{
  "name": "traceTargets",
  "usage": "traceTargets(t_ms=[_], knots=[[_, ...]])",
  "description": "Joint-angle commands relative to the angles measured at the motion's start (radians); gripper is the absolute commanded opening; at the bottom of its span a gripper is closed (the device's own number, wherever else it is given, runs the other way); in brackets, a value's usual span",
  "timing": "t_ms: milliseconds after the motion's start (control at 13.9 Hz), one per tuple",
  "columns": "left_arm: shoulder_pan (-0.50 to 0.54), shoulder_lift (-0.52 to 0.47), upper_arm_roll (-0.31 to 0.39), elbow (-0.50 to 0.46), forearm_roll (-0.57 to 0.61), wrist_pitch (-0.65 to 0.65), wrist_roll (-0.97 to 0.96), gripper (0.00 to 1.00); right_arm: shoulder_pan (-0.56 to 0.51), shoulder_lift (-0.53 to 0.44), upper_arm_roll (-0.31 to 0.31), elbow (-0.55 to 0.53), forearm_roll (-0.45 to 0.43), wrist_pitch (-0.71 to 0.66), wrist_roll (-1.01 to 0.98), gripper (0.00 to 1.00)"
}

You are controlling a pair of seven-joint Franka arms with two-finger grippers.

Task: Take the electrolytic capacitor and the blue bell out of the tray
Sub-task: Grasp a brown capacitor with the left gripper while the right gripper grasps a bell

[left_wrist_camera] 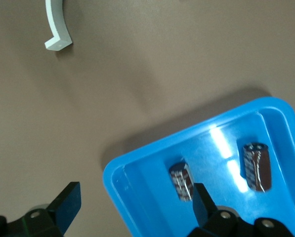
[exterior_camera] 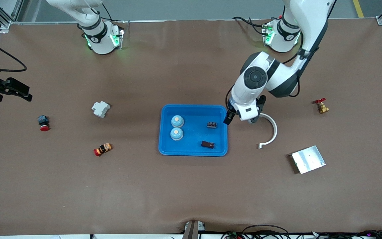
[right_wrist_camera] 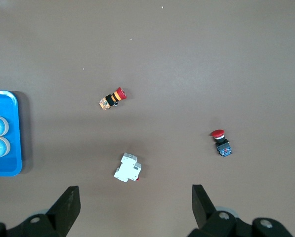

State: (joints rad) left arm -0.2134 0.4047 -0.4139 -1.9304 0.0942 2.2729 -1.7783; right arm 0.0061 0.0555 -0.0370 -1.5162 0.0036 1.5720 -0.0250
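— Brown matting covers the whole table point(exterior_camera: 191, 192). What sits on it, biggest first?

— At the middle lies the shallow blue plastic tray point(exterior_camera: 193, 151). Two round pale-blue bells with tan buttons point(exterior_camera: 177, 127) stand in it one beside the other, at the end toward my right arm. Two small dark cylindrical capacitors point(exterior_camera: 210, 134) lie at the end toward my left arm, well apart from the bells.

— And your grippers?

— My left gripper point(exterior_camera: 229, 117) hangs over the tray's edge at my left arm's end, fingers spread apart and holding nothing. My right gripper point(right_wrist_camera: 132, 207) waits high at its own end of the table – fingers apart, empty too.

— Anything else?

— Toward my left arm: a flat silvery metal plate point(exterior_camera: 308, 159), a curved white plastic strip point(exterior_camera: 270, 132) and a brass valve with a red handle point(exterior_camera: 322, 106). Toward my right arm: a white circuit breaker point(exterior_camera: 100, 109), a red-capped push button with a blue base point(exterior_camera: 43, 122), and a red-and-yellow button point(exterior_camera: 102, 149) – that one nearest the front camera.
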Motion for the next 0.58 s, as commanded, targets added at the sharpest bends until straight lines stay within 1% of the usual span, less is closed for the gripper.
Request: traceTargets(t_ms=[0, 72, 216, 504], knots=[[-0.035, 0.083, 0.001, 0.074, 0.067, -0.003, -0.105, 1.0, -0.012, -0.008, 0.006, -0.007, 0.0, -0.001, -0.001, 1.0], [-0.04, 0.1, 0.001, 0.09, 0.099, -0.003, -0.148, 1.0, -0.012, -0.008, 0.006, -0.007, 0.0, -0.001, -0.001, 1.0], [-0.053, 0.137, 0.001, 0.12, 0.11, -0.003, -0.249, 1.0, -0.011, -0.009, 0.006, -0.007, -0.002, -0.003, -0.003, 1.0], [-0.095, 0.224, 0.007, 0.185, 0.108, -0.003, -0.325, 1.0, -0.023, -0.005, 0.006, 0.002, 0.0, -0.009, -0.003, 1.0]])
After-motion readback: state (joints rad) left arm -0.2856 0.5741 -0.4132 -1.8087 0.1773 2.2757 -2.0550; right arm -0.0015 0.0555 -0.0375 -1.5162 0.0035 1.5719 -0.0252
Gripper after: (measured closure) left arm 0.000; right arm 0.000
